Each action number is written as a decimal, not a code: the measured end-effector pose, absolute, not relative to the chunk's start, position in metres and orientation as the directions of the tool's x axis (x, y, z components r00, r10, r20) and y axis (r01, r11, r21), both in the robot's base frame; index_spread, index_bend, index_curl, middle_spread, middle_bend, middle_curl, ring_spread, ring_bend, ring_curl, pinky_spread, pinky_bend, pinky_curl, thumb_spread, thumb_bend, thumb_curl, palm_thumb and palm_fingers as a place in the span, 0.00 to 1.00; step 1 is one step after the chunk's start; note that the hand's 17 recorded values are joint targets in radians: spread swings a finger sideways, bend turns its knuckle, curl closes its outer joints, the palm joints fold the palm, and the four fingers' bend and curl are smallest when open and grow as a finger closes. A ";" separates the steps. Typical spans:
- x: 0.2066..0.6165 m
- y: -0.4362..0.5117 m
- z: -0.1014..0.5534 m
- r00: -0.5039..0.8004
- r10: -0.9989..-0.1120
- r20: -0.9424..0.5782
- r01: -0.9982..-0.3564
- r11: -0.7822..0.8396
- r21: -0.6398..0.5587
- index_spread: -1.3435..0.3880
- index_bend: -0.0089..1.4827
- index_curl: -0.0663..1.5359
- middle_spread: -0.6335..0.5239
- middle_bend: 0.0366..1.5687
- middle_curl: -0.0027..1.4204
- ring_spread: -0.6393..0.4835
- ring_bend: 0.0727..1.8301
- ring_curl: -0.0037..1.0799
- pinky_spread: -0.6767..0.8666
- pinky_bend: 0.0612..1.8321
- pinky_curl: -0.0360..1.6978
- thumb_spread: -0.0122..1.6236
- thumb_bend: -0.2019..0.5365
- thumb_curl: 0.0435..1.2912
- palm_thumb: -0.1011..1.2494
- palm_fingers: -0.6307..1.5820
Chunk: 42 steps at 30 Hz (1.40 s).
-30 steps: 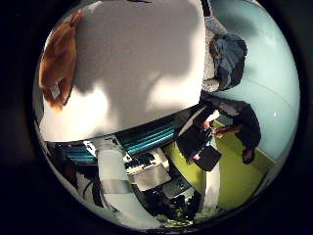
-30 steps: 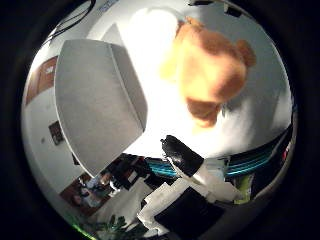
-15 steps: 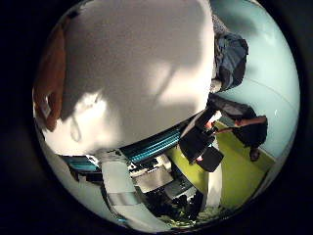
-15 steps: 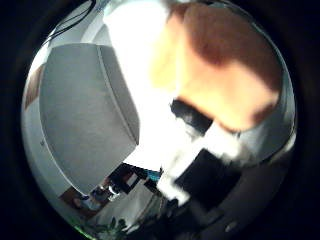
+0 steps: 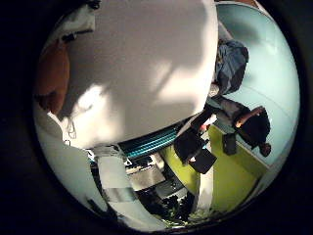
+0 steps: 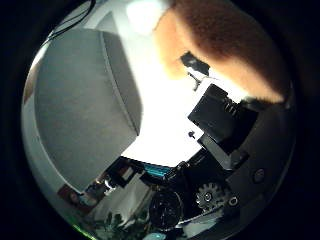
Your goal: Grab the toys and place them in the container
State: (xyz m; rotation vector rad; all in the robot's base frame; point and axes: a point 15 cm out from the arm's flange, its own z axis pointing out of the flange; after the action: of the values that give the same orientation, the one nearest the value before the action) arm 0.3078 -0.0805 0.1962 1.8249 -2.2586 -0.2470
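plush toy [image 6: 225, 45], orange-brown and furry, fills much of the thumb side view, so it sits close to the palm, lying on the white table [image 6: 165, 120]. the hand [image 6: 225, 130] shows its black and white finger parts bent in against the toy's underside edge, touching the fur; whether they actually clamp it i cannot tell, since the fingertips are hidden behind the finger's own body. from the little finger side the same toy appears only as an orange patch at the table's edge beside a white finger part.

grey container [image 6: 75, 105] stands on the table just beside the fingers, on the side away from the toy; its flat wall and rim show, but its inside is not visible, so what it holds cannot be told.

the white tabletop is brightly lit with soft shadows across it. beyond its edge lie a pale blue wall [image 5: 274, 63] and a yellow-green mat [image 5: 234, 181].
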 end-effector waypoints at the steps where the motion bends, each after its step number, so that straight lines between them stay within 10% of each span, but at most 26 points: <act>1: 0.310 -0.084 0.207 -0.200 -0.977 0.076 -0.942 0.213 0.259 0.58 0.68 0.57 0.36 0.78 0.61 0.36 0.74 0.58 0.29 0.73 0.38 0.44 0.25 0.52 0.85 0.78; 22: 0.302 -0.037 0.487 -0.048 -0.993 0.106 -0.996 0.056 0.075 0.61 0.73 0.63 0.39 0.83 0.67 0.36 0.76 0.71 0.33 0.68 0.62 0.42 0.25 0.66 0.82 0.73; 42: 0.351 0.164 0.494 0.234 -0.972 0.039 -0.972 -0.235 -0.031 0.61 0.70 0.64 0.37 0.80 0.67 0.35 0.73 0.75 0.32 0.61 0.72 0.43 0.25 0.68 0.81 0.75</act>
State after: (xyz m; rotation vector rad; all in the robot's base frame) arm 0.3510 0.1637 0.4942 2.4674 -1.9430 0.0783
